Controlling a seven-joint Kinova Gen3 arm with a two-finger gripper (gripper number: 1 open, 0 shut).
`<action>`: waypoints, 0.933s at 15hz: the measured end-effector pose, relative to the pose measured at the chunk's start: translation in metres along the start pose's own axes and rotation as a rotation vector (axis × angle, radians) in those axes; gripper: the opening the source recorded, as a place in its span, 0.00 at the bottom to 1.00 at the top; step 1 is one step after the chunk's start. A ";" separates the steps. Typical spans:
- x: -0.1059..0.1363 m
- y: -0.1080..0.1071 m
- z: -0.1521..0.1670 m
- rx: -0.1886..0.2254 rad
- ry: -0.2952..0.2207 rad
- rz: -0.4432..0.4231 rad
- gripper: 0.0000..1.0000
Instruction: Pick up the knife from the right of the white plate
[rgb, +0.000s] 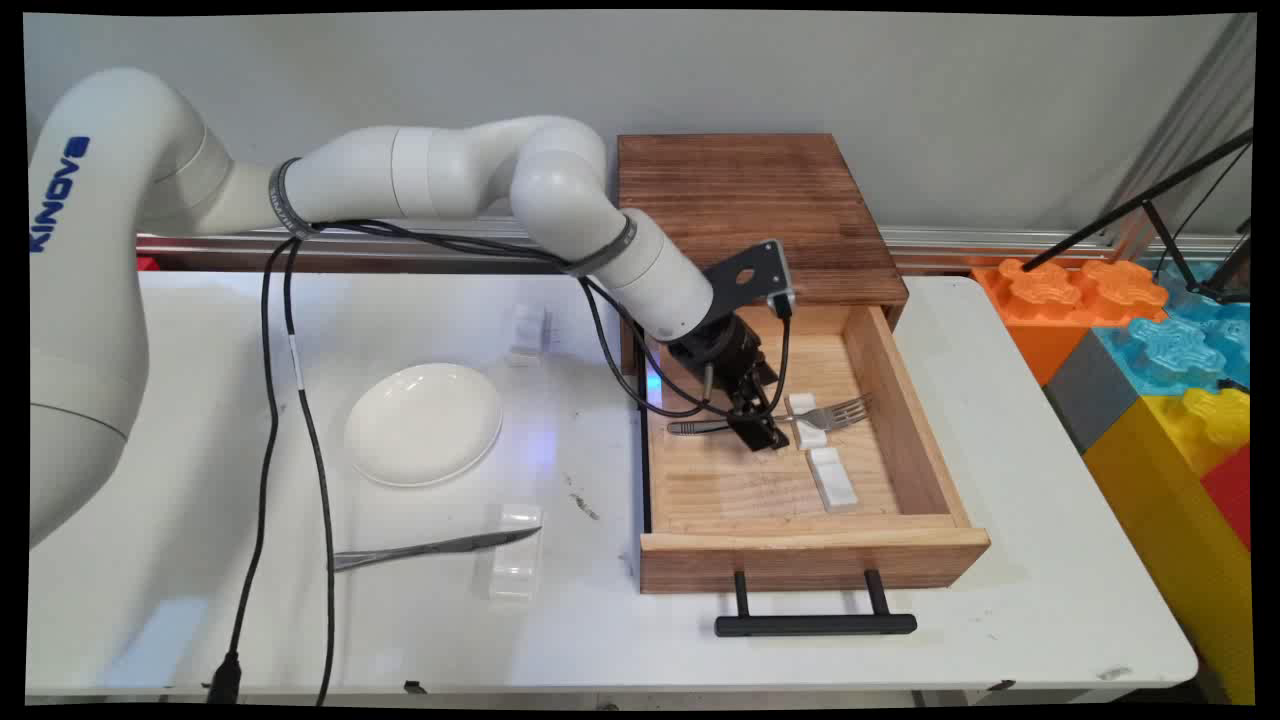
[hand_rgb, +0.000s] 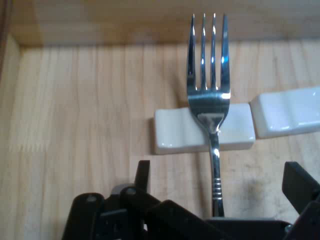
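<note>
Main view showed the gripper (rgb: 762, 432) lowered inside the open wooden drawer (rgb: 905, 420), directly over the handle of a fork (rgb: 790, 418). The fork lay across the drawer floor with its tines toward the drawer's right wall and its neck propped on a small white rest (rgb: 808, 420). A second white rest (rgb: 833, 480) lay just nearer the drawer's front, apart from the fork. The drawer was pulled out from a dark wooden cabinet (rgb: 750, 205), its black handle (rgb: 815, 624) hanging over the table (rgb: 1040, 600) in front.

In the hand view the fork (hand_rgb: 210, 85) ran straight up from the gripper (hand_rgb: 217, 200), tines near the drawer wall, neck on the rest (hand_rgb: 175, 132), with the other rest (hand_rgb: 287, 117) beside it. The fingers (hand_rgb: 142, 175) stood wide on either side of the fork's handle, not closed on it; whether they touched the drawer floor could not be told.

Left of the drawer, on the table, sat a white plate (rgb: 423, 422). Nearer the table's front than the plate, a knife (rgb: 435, 547) lay with its blade on a clear rest (rgb: 512, 555). Another clear rest (rgb: 528, 332) stood behind the plate, left of the cabinet.
</note>
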 end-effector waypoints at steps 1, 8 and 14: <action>0.003 0.000 -0.003 0.000 0.003 -0.002 1.00; 0.016 0.002 -0.026 0.000 0.008 -0.038 1.00; 0.033 0.008 -0.063 0.005 0.015 -0.077 1.00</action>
